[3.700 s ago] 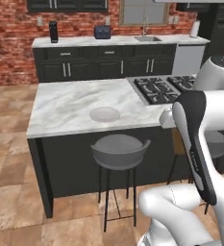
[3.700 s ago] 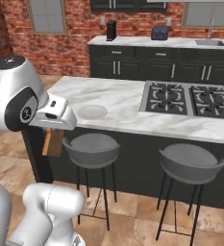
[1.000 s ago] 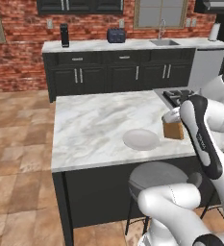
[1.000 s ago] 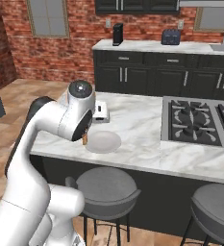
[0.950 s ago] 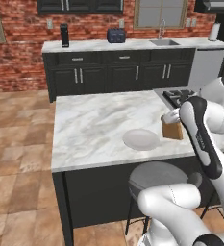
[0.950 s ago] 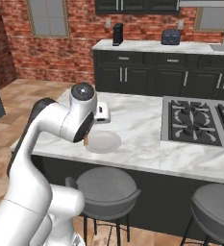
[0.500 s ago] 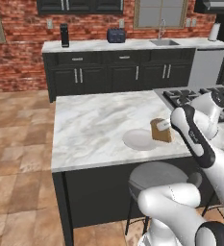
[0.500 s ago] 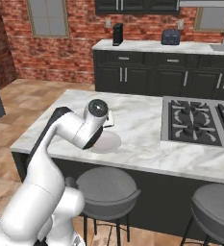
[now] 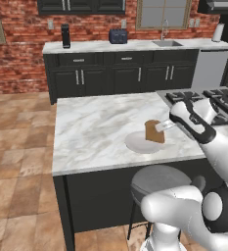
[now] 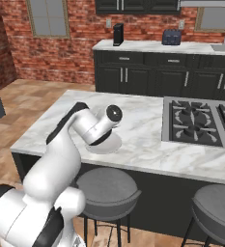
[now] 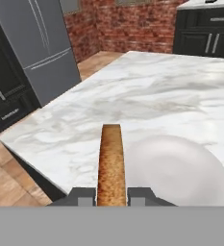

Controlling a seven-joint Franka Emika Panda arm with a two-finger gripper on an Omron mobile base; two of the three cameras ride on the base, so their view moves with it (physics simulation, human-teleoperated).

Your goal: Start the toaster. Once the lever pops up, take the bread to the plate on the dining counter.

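A robot arm's pincer [image 11: 111, 196] grips a slice of bread [image 9: 153, 131] edge-on between its two dark fingertips [image 11: 82, 196], holding it upright over the near rim of the plate [image 9: 140, 143] on the dining desk [image 9: 93, 127]. From the hand view the bread shows as a narrow brown strip, its lower edge cut off by the fingertips, so whether it touches the plate cannot be told. The plate, round and pale, carries nothing else; part of it is hidden behind the bread in the left base view, and in the right base view the arm's wrist covers most of it and all of the slice. Below the plate a grey stool [image 9: 156, 181] stands against the desk's dark base. Beside the plate, on the same marble top, lies a gas hob [image 10: 196, 122], its far end cut off by the frame. Well beyond the plate, against the brick wall, the toaster [image 9: 118, 36] sits on the long wall desk [image 9: 135, 46], too small to make out its lever, with a tall black appliance [image 9: 65, 36] and a sink [image 9: 168, 43] on either side.
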